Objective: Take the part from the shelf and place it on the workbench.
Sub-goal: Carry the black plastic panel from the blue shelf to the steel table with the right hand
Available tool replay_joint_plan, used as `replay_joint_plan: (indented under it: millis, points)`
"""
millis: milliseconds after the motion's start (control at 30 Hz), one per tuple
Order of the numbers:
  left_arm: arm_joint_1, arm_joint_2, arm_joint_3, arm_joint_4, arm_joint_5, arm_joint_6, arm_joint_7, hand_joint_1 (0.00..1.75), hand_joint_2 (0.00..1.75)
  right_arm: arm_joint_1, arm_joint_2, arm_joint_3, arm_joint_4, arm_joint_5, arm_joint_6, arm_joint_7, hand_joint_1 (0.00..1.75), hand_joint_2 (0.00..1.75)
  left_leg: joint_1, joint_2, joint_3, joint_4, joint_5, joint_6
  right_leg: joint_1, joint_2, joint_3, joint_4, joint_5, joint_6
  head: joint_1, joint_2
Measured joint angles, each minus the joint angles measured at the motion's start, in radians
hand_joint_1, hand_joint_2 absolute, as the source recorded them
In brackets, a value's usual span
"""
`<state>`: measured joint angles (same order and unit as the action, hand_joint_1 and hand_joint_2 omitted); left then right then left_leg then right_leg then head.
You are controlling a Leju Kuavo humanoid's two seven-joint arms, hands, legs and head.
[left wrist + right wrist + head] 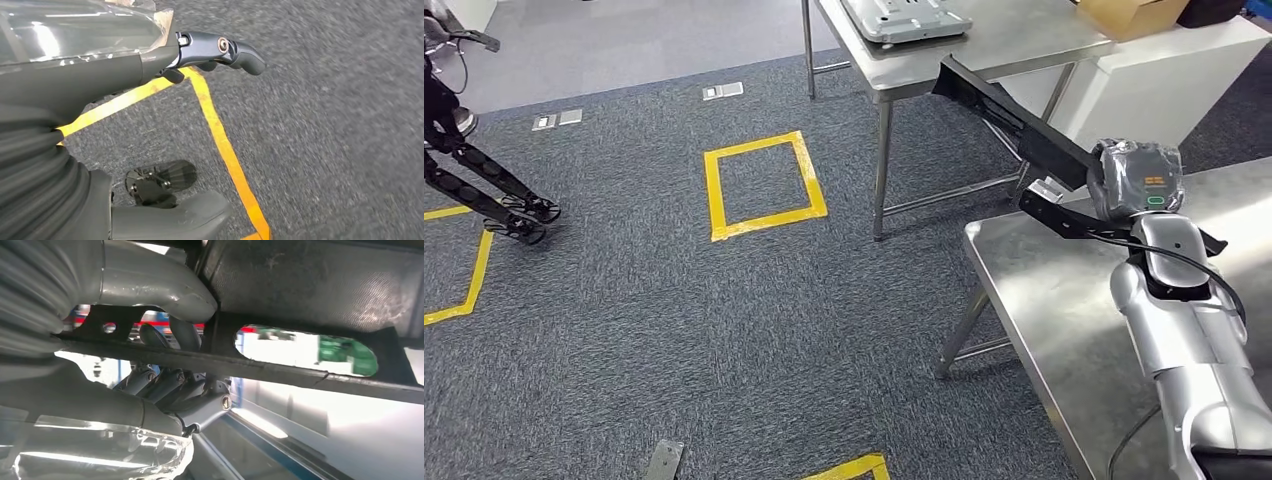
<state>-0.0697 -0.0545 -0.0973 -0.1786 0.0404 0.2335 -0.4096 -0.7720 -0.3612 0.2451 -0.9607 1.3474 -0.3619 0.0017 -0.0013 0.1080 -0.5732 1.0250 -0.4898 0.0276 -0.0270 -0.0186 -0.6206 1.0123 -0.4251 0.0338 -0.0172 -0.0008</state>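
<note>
**A:** so where's the part point(1014, 125) at? From the head view I just see a long black piece sticking out from the right hand point(1136, 180), up in the air over the near corner of the steel workbench point(1064, 300), pointing toward the other table point(984, 55).

**B:** yep, and the right wrist view fills in the grip: thumb over one side of the part point(310, 365), darker fingers point(160, 385) curled under the other, so it's properly clamped. You also see the long slots cut in it.

**A:** left hand?

**B:** the left wrist view has the left hand point(150, 125) hanging over grey carpet point(325, 125) and yellow tape point(220, 140), fingers point(225, 50) apart, holding nothing.
</note>
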Motion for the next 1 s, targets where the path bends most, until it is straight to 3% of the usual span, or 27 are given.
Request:
replay_joint_plan:
  millis: [33,100,167,200,267,333,400,467,533,600,667,700,733,767,833,900,967,1000]
  points:
    - [0.000,0.000,0.000,0.000,0.000,0.000,-0.002,0.00,1.75,-0.004,-0.004,-0.005,0.005,0.003,0.001,0.003,1.54,1.75,0.004,-0.030,-0.013,0.032,-0.023,-0.005,-0.003,0.010,0.000,-0.001,0.002,-0.006,0.000,0.000]
    - [0.002,0.000,0.000,0.000,0.000,0.000,-0.004,0.00,1.75,-0.014,-0.006,-0.010,0.014,0.007,0.001,0.007,1.54,1.75,0.009,-0.093,-0.069,0.157,-0.090,-0.010,-0.002,0.032,0.000,-0.001,0.004,-0.015,-0.002,0.000]
    - [0.004,0.000,0.000,0.000,0.000,-0.001,-0.004,0.00,1.75,-0.019,-0.005,-0.013,0.023,0.008,0.001,0.008,1.54,1.75,0.009,-0.108,-0.130,0.275,-0.129,-0.008,0.003,0.058,-0.001,-0.001,0.005,-0.020,-0.003,0.000]
    - [0.004,0.000,0.000,0.000,0.000,-0.001,-0.004,0.00,1.75,-0.020,-0.005,-0.014,0.028,0.009,0.001,0.008,1.54,1.75,0.009,-0.110,-0.140,0.286,-0.119,-0.004,0.006,0.073,-0.001,-0.001,0.005,-0.021,-0.003,0.000]
    - [0.004,0.000,0.001,0.000,0.000,-0.001,-0.004,0.00,1.75,-0.023,-0.006,-0.016,0.036,0.010,0.001,0.008,1.54,1.75,0.009,-0.127,-0.105,0.195,-0.050,0.007,0.008,0.102,0.000,-0.001,0.007,-0.022,-0.003,0.000]
    - [0.004,0.002,0.003,0.000,0.002,-0.003,-0.005,0.00,1.75,-0.027,-0.006,-0.019,0.042,0.015,0.000,0.012,1.54,1.75,0.009,-0.181,-0.043,0.060,0.011,0.020,0.007,0.128,-0.002,0.000,0.010,-0.019,-0.002,0.000]
    - [0.005,0.002,0.009,0.000,0.010,-0.010,-0.012,0.00,1.75,-0.029,-0.008,-0.023,0.049,0.025,0.003,0.022,1.54,1.75,0.006,-0.207,-0.015,0.003,0.025,0.026,0.003,0.152,-0.008,-0.002,0.015,-0.010,-0.003,0.000]
    - [0.006,0.002,0.019,0.000,0.025,-0.016,-0.030,0.00,1.75,-0.030,-0.018,-0.028,0.057,0.036,0.012,0.033,1.54,1.75,0.004,-0.181,-0.010,-0.010,0.032,0.030,0.000,0.171,-0.017,-0.006,0.022,0.003,-0.006,0.000]
    - [0.006,0.000,0.030,0.000,0.036,-0.019,-0.052,0.00,1.75,-0.035,-0.031,-0.038,0.066,0.045,0.023,0.044,1.54,1.75,0.005,-0.154,-0.003,-0.036,0.047,0.037,0.006,0.130,-0.042,0.022,0.007,0.005,-0.003,0.000]
    - [0.009,-0.001,0.039,0.000,0.041,-0.016,-0.068,0.00,1.75,-0.044,-0.040,-0.044,0.075,0.049,0.030,0.051,1.54,1.75,0.003,-0.123,-0.001,-0.051,0.057,0.042,0.011,0.061,-0.098,0.133,-0.045,-0.003,0.002,0.000]
    - [0.014,-0.001,0.046,0.000,0.047,-0.016,-0.081,0.00,1.75,-0.048,-0.042,-0.048,0.087,0.053,0.036,0.058,1.54,1.75,0.001,-0.089,-0.002,-0.052,0.057,0.042,0.009,0.036,-0.150,0.253,-0.089,-0.001,0.005,0.000]
    - [0.015,-0.002,0.050,0.000,0.051,-0.019,-0.090,0.00,1.75,-0.047,-0.044,-0.050,0.094,0.054,0.038,0.061,1.54,1.75,0.002,-0.073,-0.002,-0.051,0.056,0.041,0.007,0.032,-0.153,0.268,-0.093,0.005,0.005,0.000]
    - [0.015,-0.004,0.055,0.000,0.056,-0.025,-0.100,0.00,1.75,-0.047,-0.046,-0.053,0.101,0.055,0.039,0.064,1.54,1.75,0.003,-0.059,-0.002,-0.051,0.055,0.039,0.004,0.026,-0.136,0.245,-0.083,0.015,0.005,0.000]
    - [0.014,-0.005,0.060,0.000,0.061,-0.030,-0.109,0.00,1.75,-0.047,-0.051,-0.058,0.106,0.056,0.039,0.066,1.54,1.75,0.004,-0.045,-0.002,-0.048,0.052,0.036,0.000,0.012,-0.099,0.183,-0.063,0.026,0.005,0.000]
    - [0.014,-0.006,0.069,0.000,0.065,-0.036,-0.126,0.00,1.75,-0.047,-0.060,-0.067,0.113,0.054,0.037,0.068,1.54,1.75,0.000,-0.023,-0.002,-0.038,0.044,0.024,-0.001,-0.045,-0.014,0.043,-0.022,0.039,0.008,0.000]
    - [0.014,-0.006,0.074,0.000,0.066,-0.037,-0.144,0.00,1.75,-0.043,-0.068,-0.077,0.118,0.049,0.034,0.067,1.54,1.75,-0.008,-0.002,0.000,-0.027,0.033,0.012,0.004,-0.070,0.019,-0.014,-0.006,0.031,0.007,0.000]
    - [0.012,-0.006,0.080,0.000,0.066,-0.037,-0.157,0.00,1.75,-0.035,-0.076,-0.085,0.121,0.046,0.032,0.064,1.54,1.75,-0.008,0.019,0.003,-0.023,0.027,0.005,0.002,-0.042,0.015,-0.011,-0.002,0.017,0.003,0.000]
    - [0.011,-0.006,0.082,0.000,0.067,-0.037,-0.160,0.00,1.75,-0.031,-0.080,-0.090,0.123,0.045,0.031,0.063,1.54,1.75,-0.003,0.008,0.000,-0.015,0.019,0.001,-0.001,-0.029,0.013,-0.010,-0.001,0.012,0.002,0.000]
